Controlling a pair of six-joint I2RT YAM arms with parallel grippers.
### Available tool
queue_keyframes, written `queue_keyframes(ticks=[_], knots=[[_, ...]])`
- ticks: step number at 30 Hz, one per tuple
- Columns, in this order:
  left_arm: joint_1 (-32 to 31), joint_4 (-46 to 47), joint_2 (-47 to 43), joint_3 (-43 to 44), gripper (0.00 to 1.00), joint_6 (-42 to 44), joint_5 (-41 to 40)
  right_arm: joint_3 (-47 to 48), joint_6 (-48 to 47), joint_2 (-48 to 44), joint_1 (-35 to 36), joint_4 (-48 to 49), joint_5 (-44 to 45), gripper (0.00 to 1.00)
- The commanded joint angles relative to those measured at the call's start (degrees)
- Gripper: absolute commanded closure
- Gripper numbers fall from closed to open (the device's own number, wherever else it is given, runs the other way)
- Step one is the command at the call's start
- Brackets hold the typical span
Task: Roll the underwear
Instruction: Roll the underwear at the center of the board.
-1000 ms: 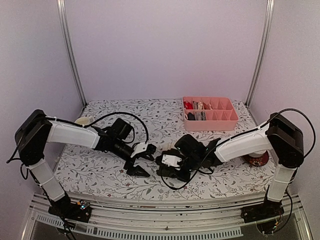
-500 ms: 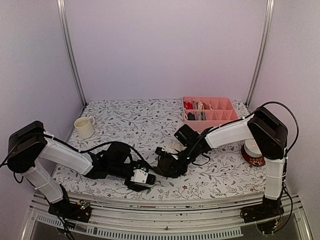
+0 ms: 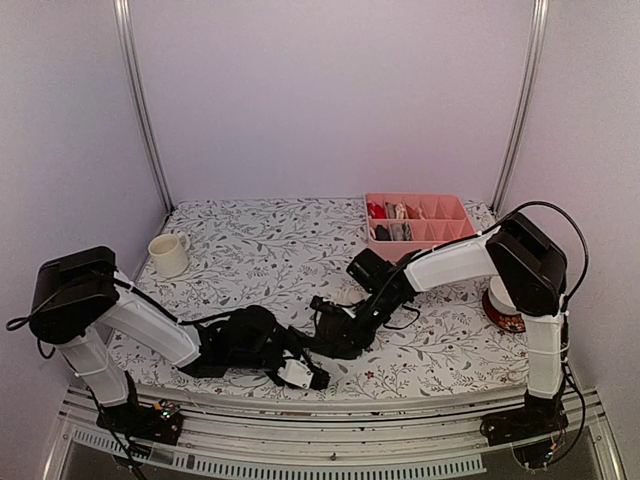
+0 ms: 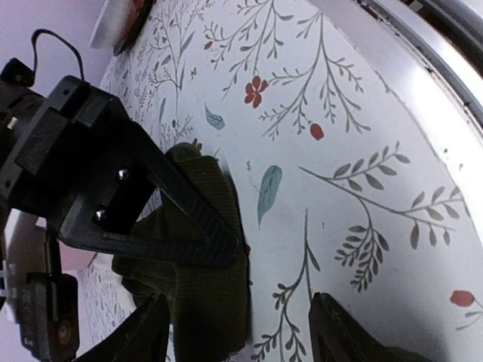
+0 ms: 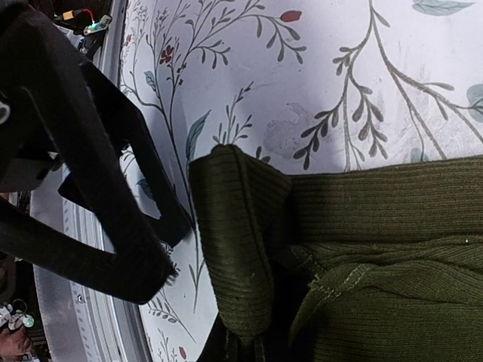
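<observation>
The dark olive underwear (image 5: 377,211) lies on the flowered table near the front middle, one edge folded into a thick ribbed band. In the left wrist view it (image 4: 204,286) lies under a black finger of my right gripper (image 4: 151,196). My right gripper (image 3: 332,335) sits low on the cloth and looks shut on the folded edge (image 5: 249,332). My left gripper (image 3: 305,375) is open just in front of the cloth, low over the table, its left fingertip (image 4: 151,332) at the cloth's edge. The other underwear lies rolled in the pink tray (image 3: 455,232).
A cream mug (image 3: 168,254) stands at the far left. A white bowl on a red plate stands by the right arm. The table's metal front rail (image 4: 430,75) runs close beside my left gripper.
My left arm has dropped down to the table's front edge and its gripper has moved right, up to the cloth. My right arm has swung further back, its gripper still at the olive cloth.
</observation>
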Motion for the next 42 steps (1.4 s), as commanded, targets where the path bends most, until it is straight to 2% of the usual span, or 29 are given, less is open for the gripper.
queue_keyframes(ticks=[1,7,10,15,19,20,21,24,26,27,30,35,42], knots=[[-2.20,5.21,4.65,-0.60,0.34,3.26,-6.79,0.18,0.25,2.66,0.27,-4.31,0.64,0.97],[-2.49,8.93,9.82,0.10,0.42,3.92,-11.55,-0.07,-0.42,2.22,0.26,-5.05,0.39,0.97],[-2.48,9.49,11.23,0.04,0.54,4.46,-12.46,-0.28,-0.77,1.74,0.23,-5.26,0.46,0.97],[-2.69,8.65,12.41,0.17,0.66,4.01,-12.06,-0.30,-1.06,1.73,0.30,-5.76,1.14,0.97],[-2.82,5.39,12.82,1.42,0.84,2.65,-11.29,-0.14,-1.35,1.92,0.29,-6.08,1.63,0.97],[-2.88,4.07,12.78,1.85,0.95,2.13,-10.67,-0.01,-1.35,1.79,0.24,-6.18,1.91,0.97],[-2.91,2.66,12.64,2.33,1.00,1.42,-10.06,0.23,-1.40,1.67,0.25,-6.29,2.41,0.96],[-2.89,-6.91,11.61,5.40,1.00,-1.35,-6.23,0.37,-1.48,-0.45,0.25,-5.77,4.89,0.91],[-2.70,-15.23,10.75,7.72,1.00,-3.51,-3.17,0.17,-1.69,-2.82,0.23,-5.36,6.39,0.83],[-2.57,-17.77,10.39,8.69,1.00,-4.31,-1.94,-0.07,-1.82,-4.19,0.26,-5.11,7.25,0.75],[-2.10,-24.84,9.87,11.41,1.00,-6.18,1.40,-2.12,-2.14,-9.72,0.31,-3.60,9.59,0.63],[-0.27,-33.96,10.63,16.45,1.00,-9.75,7.20,-7.53,-1.26,-19.09,0.86,-0.79,16.48,0.49],[3.66,-43.35,12.13,23.43,1.00,-13.57,16.28,-16.23,1.19,-29.94,5.07,3.68,29.95,0.37]])
